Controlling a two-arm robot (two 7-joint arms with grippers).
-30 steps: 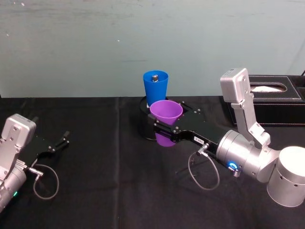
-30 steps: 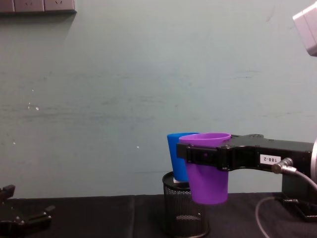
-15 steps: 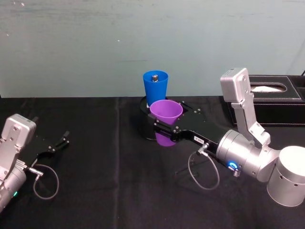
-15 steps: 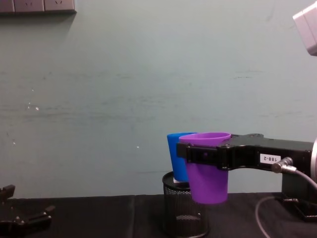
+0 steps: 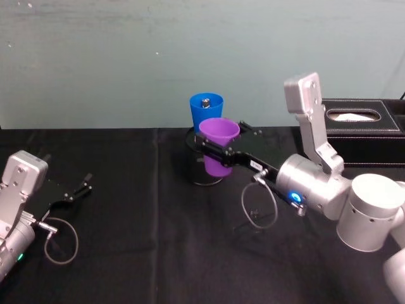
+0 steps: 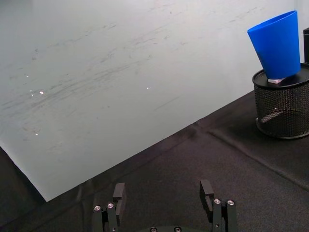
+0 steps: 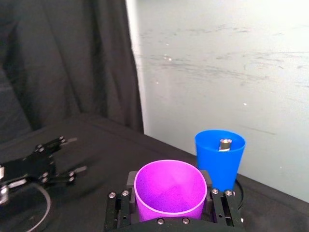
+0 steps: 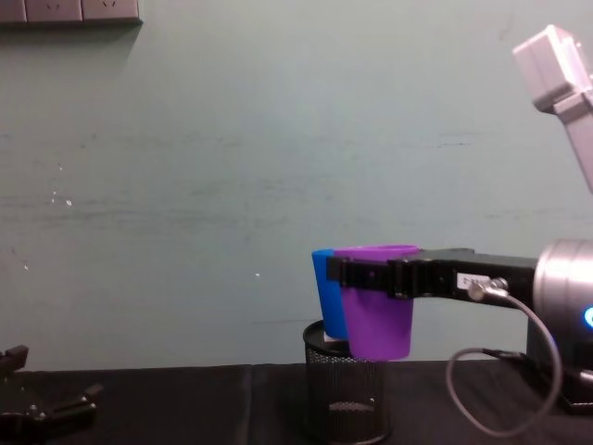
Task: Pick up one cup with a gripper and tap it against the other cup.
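The purple cup [image 5: 219, 149] [image 8: 374, 301] [image 7: 168, 189] hangs upright in the air, with my right gripper [image 5: 218, 154] [image 8: 371, 276] [image 7: 169, 203] shut on it just below the rim. The blue cup [image 5: 206, 115] [image 8: 326, 295] [image 7: 219, 156] [image 6: 278, 45] stands on top of a black mesh pen holder [image 8: 345, 397] [image 6: 283, 105] right behind the purple one. The two cups overlap in the chest view; whether they touch I cannot tell. A small grey object lies inside the blue cup. My left gripper [image 5: 76, 192] [image 6: 165, 199] is held open just above the black table at the left, far from both cups.
A black tissue box [image 5: 361, 130] sits at the back right, behind my right arm. The black cloth table [image 5: 139, 240] stretches between the two arms. A pale green wall [image 8: 232, 139] closes the back.
My right gripper has carried the purple cup away from me toward the blue cup, and the arm's wrist has swung left. The left arm has stayed put.
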